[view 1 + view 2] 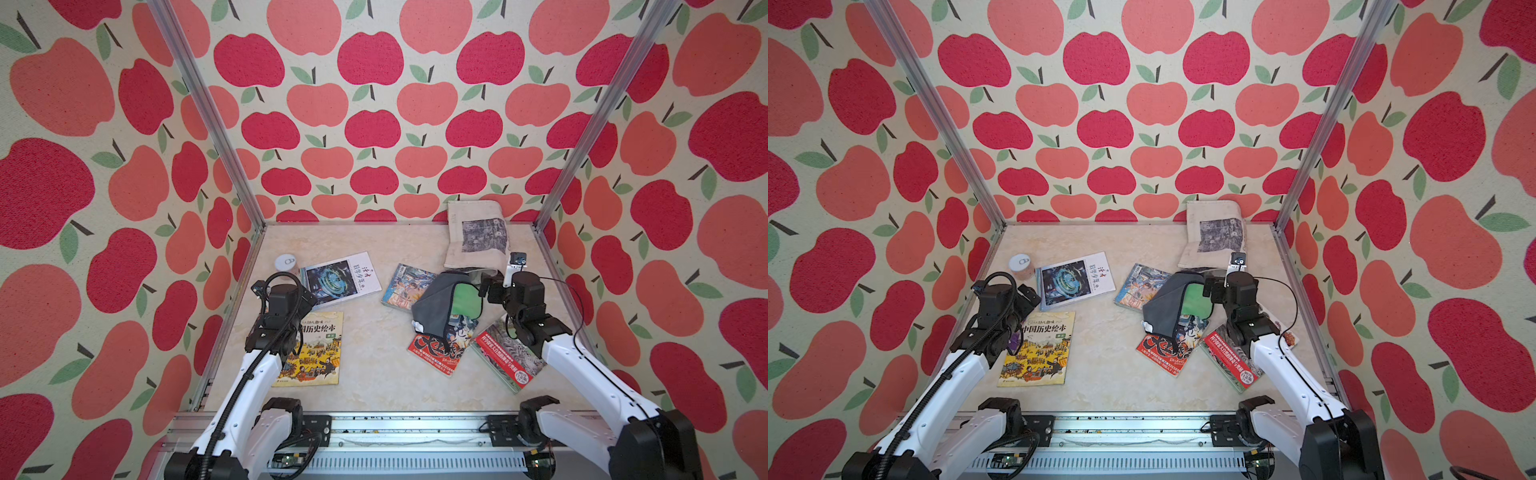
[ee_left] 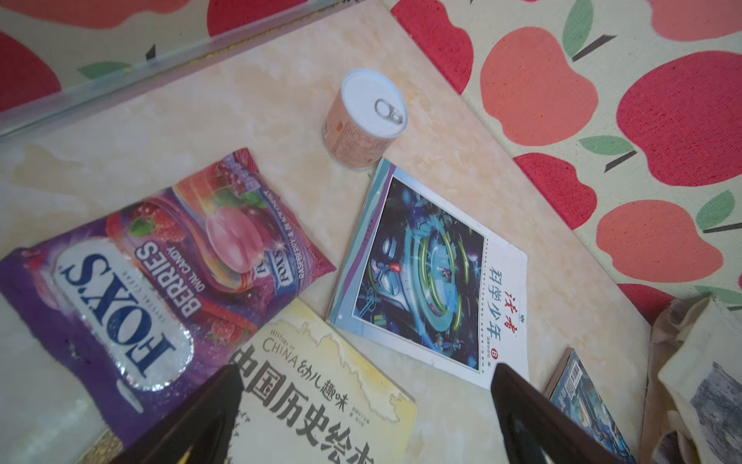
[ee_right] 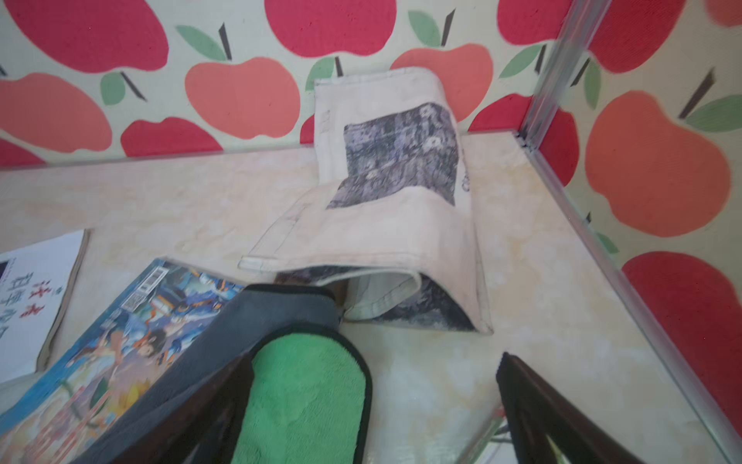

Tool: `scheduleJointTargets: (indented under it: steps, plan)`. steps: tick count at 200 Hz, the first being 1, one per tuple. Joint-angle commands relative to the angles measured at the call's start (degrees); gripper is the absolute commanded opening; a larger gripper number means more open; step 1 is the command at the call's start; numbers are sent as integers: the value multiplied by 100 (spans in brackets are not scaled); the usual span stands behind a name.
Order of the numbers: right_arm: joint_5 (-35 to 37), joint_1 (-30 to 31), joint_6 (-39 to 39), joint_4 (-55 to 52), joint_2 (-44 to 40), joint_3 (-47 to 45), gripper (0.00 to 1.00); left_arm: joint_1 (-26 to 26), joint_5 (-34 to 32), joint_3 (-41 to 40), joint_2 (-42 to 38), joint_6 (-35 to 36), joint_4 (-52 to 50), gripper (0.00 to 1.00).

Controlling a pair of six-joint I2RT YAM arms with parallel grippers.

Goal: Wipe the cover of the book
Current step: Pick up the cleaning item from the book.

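A grey cloth with a green inner face [image 1: 440, 307] [image 1: 1167, 309] lies humped over a red comic book [image 1: 438, 355] and a blue comic book [image 1: 405, 284] [image 3: 120, 341]. My right gripper [image 1: 484, 289] [image 3: 373, 361] is open at the cloth's right end. The green flap [image 3: 305, 397] lies below its fingers, not touching them. My left gripper [image 1: 306, 297] [image 2: 365, 368] hangs open above the top edge of a yellow history book [image 1: 316, 353] [image 2: 321, 393], holding nothing. A white science magazine [image 1: 340, 278] [image 2: 425, 273] lies just beyond it.
A red-and-green book [image 1: 507, 361] lies under my right arm. A canvas tote bag [image 1: 478, 237] [image 3: 401, 201] leans on the back wall. A small can [image 1: 286, 262] [image 2: 365, 116] and a purple candy bag [image 2: 152, 273] sit at the left. Metal frame posts line the table edges.
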Motion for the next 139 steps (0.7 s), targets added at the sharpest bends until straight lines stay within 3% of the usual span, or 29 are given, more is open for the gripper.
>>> scheduleJointTargets:
  steps: [1,21,54,87,106,139]
  plan:
    - [-686,438,339,-1223,284,347,99,-144,652,-14,-76,-616,-1010,99]
    - [-692,785,267,-1494,917,658,99,-277,751,35,49,-441,-1552,99]
    - [-707,982,359,-1750,1872,1107,99,-170,-701,19,-98,-851,-2771,99]
    - [-871,1022,493,-1659,2468,1353,99,190,-985,-859,-936,-520,-1622,99]
    - [-986,1029,513,-1651,2717,1455,99,689,-620,-1431,-1356,-201,-783,99]
    - [-1240,1030,505,-1790,3018,1612,99,1860,735,-1833,-1341,127,-101,99]
